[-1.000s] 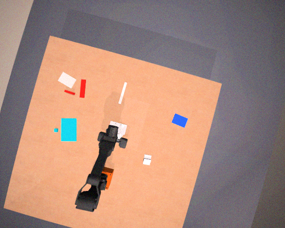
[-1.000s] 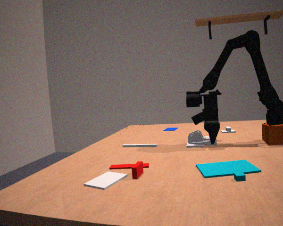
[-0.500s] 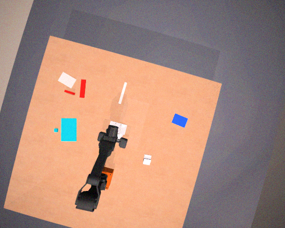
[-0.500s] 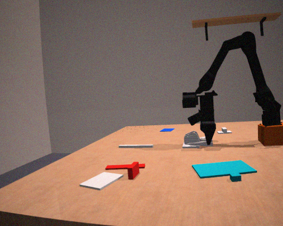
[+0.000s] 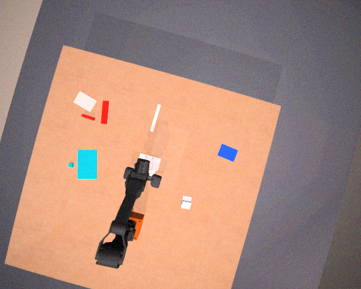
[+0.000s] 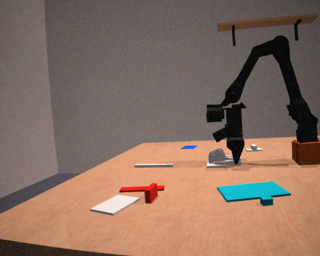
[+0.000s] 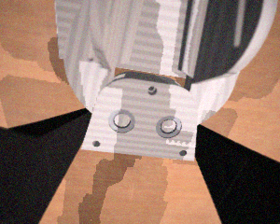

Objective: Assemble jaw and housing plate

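The white housing plate (image 7: 142,105) lies over the rear of the pale gripper assembly (image 5: 154,162) (image 6: 216,157). Two round stub ends, left (image 7: 122,120) and right (image 7: 169,124), show inside the plate's two ringed holes in the wrist view. My gripper (image 7: 142,120) (image 6: 236,162) points down, with one black finger against each side edge of the plate; it is shut on the plate. The two pale, curved jaws extend forward from under the plate. Their pins and gear teeth are mostly hidden by the plate, so the mesh cannot be told. Whether the plate is fully seated cannot be told.
A white bar (image 5: 155,118) (image 6: 153,165) lies ahead of the assembly. Red pieces (image 5: 104,112) (image 6: 151,192), a white tile (image 5: 85,101) (image 6: 115,204) and a cyan plate (image 5: 86,164) (image 6: 252,191) lie left. A blue tile (image 5: 227,152) and a small white piece (image 5: 186,202) lie right.
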Controlling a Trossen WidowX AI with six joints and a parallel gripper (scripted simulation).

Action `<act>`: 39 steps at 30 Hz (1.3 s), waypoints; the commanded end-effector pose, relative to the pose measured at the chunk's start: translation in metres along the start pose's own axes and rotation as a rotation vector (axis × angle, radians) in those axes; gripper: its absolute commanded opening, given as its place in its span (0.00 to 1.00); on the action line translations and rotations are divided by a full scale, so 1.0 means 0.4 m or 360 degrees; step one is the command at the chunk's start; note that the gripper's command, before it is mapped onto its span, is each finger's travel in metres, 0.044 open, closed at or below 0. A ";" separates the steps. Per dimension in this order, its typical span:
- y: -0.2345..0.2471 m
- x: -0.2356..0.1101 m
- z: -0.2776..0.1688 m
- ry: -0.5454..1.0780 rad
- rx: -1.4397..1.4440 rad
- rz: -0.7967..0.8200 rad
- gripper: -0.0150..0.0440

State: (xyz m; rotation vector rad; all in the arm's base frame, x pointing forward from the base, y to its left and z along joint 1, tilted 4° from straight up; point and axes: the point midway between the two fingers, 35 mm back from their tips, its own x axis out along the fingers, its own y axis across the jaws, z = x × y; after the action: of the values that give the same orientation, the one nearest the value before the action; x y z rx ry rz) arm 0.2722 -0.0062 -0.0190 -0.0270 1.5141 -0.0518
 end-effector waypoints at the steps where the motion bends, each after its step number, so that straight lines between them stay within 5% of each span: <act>1: -0.002 0.001 0.000 -0.0001 -0.0004 -0.0006 0.85; 19: -0.002 0.001 0.000 -0.0001 -0.0004 -0.0006 0.85; 23: 0.000 0.000 0.000 0.0000 0.0000 0.0000 1.00; 39: 0.000 -0.035 0.004 -0.0001 -0.0001 -0.0001 1.00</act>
State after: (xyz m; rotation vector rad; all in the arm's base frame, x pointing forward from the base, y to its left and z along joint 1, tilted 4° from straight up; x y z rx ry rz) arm 0.2706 -0.0060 -0.0157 -0.0279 1.5218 -0.0512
